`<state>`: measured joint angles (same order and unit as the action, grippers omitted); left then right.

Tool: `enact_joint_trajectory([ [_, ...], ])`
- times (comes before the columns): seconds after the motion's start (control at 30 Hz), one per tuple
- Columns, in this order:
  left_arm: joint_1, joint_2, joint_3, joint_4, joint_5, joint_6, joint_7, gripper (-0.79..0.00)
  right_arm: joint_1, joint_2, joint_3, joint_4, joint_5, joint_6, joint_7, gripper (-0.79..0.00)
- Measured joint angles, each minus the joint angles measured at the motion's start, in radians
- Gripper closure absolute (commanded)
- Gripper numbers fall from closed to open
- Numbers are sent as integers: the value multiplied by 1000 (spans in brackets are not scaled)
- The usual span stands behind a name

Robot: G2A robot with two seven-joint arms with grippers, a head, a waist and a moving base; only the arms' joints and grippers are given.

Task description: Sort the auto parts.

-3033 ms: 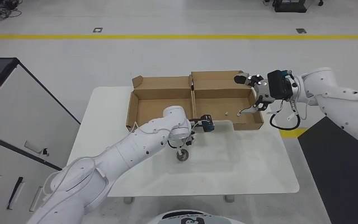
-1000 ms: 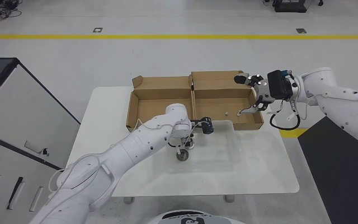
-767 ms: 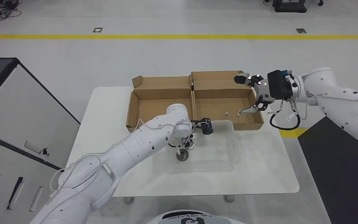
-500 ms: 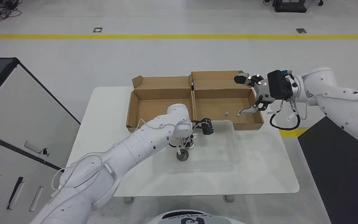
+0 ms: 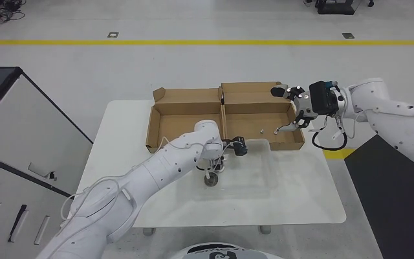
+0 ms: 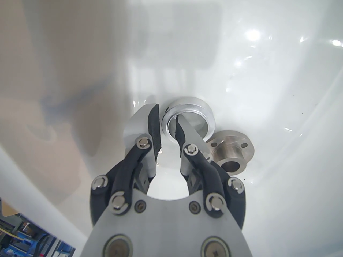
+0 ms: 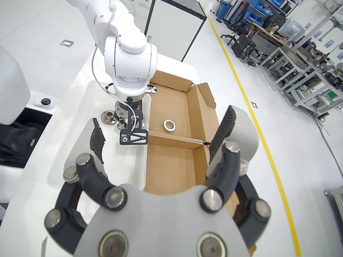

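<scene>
Flanged bushing [image 6: 230, 152] is lying flange-down in the tray [image 5: 249, 171], on the robot's side of the cardboard box [image 5: 194, 120]. Of the two loose parts, it is sitting farther from the box.

Silver ring [image 6: 187, 120] is lying flat just beside the bushing, on the side toward the box. Cannot tell whether the two are touching.

Left gripper [image 6: 165, 112] is pointing down into the tray, just in front of the box's front wall near its divider. Jaws are standing at a narrow gap: one finger [image 6: 154, 132] outside the ring's wall, the other reaching inside the ring. A sliver of space is showing, so it is not clamping the ring.

Tray is sitting against the box's front wall on the white table [image 5: 304, 188].

A second ring [image 7: 168, 125] is lying flat on the box floor, in the left-hand compartment.

Right gripper [image 7: 162, 117] is hovering over the right end of the box, jaws spread wide, holding nothing.
</scene>
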<state>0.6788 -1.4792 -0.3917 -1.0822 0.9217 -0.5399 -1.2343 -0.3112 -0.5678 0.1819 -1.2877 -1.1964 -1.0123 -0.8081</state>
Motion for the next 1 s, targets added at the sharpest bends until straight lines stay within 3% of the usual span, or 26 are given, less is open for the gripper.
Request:
enact_joint_trajectory([
  [0.33, -12, -6, -12, -6, -25, 0, -20, 0, 0, 0, 0, 0, 0, 0, 0, -785],
  [0.57, -8, 21, -55, -93, -29, 8, -55, 0, 0, 0, 0, 0, 0, 0, 0, -785],
  [0.77, 28, 78, -109, -253, -22, 47, -94, 0, 0, 0, 0, 0, 0, 0, 0, -785],
  [1.0, 98, 174, -194, -501, -52, 109, -155, 0, 0, 0, 0, 0, 0, 0, 0, -785],
])
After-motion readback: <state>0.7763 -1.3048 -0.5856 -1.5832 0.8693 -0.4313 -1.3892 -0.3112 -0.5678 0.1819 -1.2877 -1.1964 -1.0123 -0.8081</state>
